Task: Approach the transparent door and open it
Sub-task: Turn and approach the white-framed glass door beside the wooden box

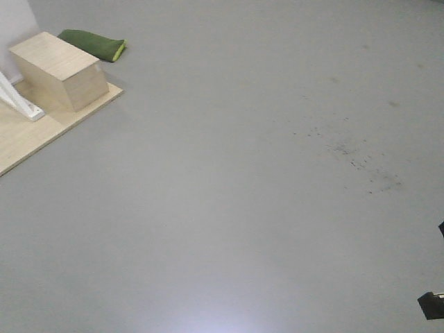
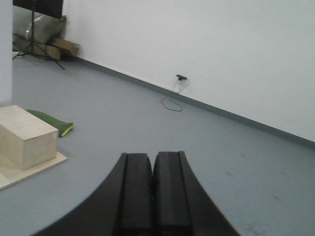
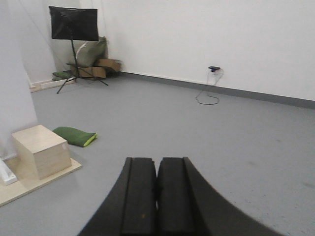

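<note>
Pointing out over a grey floor (image 2: pixel 221 162), the left pincer (image 2: pixel 153 158) is clenched, its two black fingers pressed together with nothing between them. The right pincer (image 3: pixel 158 162) is clenched and empty too. Ahead and to the left of each sits a pale wooden box (image 3: pixel 42 150) on a flat board (image 3: pixel 29 184), a green cushion (image 3: pixel 74 136) just beyond it. The transparent door shows in no view.
</note>
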Motion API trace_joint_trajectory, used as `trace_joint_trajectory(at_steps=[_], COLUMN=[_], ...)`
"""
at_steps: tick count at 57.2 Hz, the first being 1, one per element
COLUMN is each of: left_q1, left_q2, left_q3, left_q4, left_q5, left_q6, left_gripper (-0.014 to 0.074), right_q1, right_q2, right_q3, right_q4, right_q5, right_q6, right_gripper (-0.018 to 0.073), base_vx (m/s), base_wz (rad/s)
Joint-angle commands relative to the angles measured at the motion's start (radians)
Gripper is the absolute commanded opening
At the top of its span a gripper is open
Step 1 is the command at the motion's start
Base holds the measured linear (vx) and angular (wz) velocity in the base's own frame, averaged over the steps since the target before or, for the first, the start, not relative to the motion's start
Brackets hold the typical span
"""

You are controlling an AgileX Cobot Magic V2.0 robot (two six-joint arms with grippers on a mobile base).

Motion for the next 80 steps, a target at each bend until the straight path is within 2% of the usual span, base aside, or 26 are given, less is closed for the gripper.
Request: trace_joint_trajectory(at_steps=[1,59,80], left_q1=[-0.005,-0.005,-0.005], left_q2=[0.007,0.007,0.007], left_q3=[0.013,0.013,0.013], left_q4=[-0.010,-0.010,-0.010], left_q5=[-0.079,-0.079,-0.079], left_q6=[0.002,0.002,0.002], left_gripper=[-0.0003,-0.0003,-0.0003], right_q1=[-0.006,-0.006,-0.006], right_q2=[-0.016,-0.016,-0.016], right_q3=[0.005,0.005,0.005], right_q4=[-0.001,-0.001,-0.001], right_q5=[-0.080,-0.080,-0.080], right_q6=[0.000,0.000,0.000], right_gripper=[0.0116,0.0116,0.0116], base_vx=[0.49,0.45,0.43], base_wz=[0.58,0.68,0.36])
